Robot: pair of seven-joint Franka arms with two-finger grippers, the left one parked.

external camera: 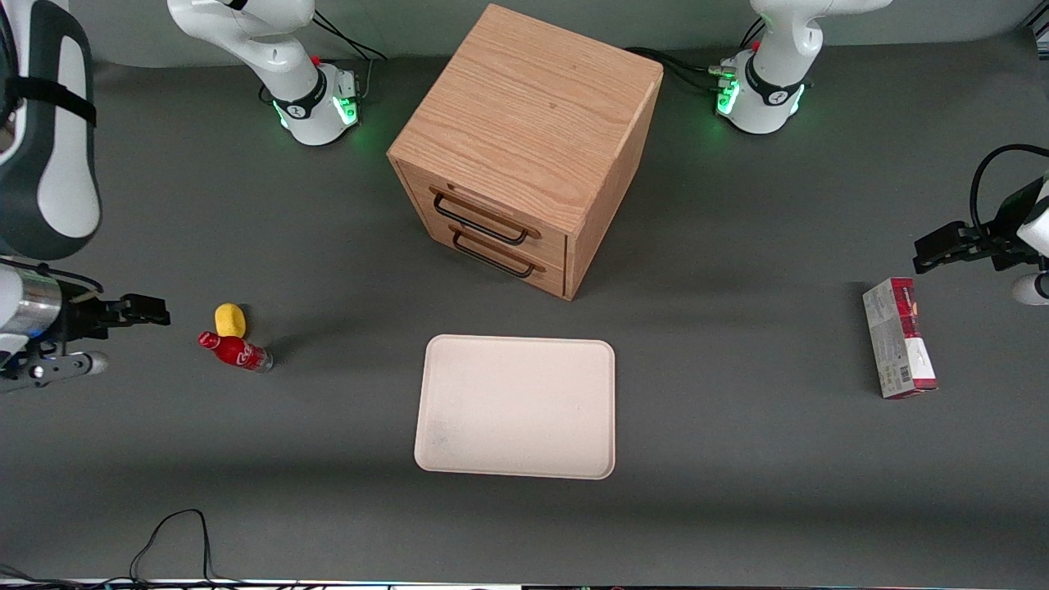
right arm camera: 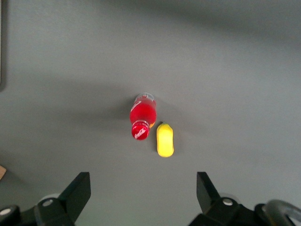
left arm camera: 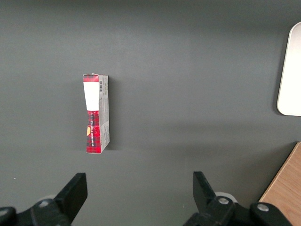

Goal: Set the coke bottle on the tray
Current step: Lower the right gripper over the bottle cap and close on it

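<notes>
The coke bottle point(external camera: 235, 351), tiny and red with a red cap and white script, lies on its side on the grey table toward the working arm's end. In the right wrist view the coke bottle point(right arm camera: 142, 115) lies ahead of the fingers with open table between. My right gripper point(external camera: 131, 336) hovers a short way from the bottle's cap end, open and empty; it also shows in the right wrist view point(right arm camera: 143, 188). The cream-white tray point(external camera: 516, 406) lies flat and bare at the table's middle, well apart from the bottle. Its corner shows in the left wrist view point(left arm camera: 291, 70).
A small yellow rounded object point(external camera: 230, 319) lies right beside the bottle, a little farther from the front camera; it also shows in the right wrist view point(right arm camera: 165, 140). A wooden two-drawer cabinet point(external camera: 524, 147) stands farther back than the tray. A red-and-grey carton point(external camera: 899, 348) lies toward the parked arm's end.
</notes>
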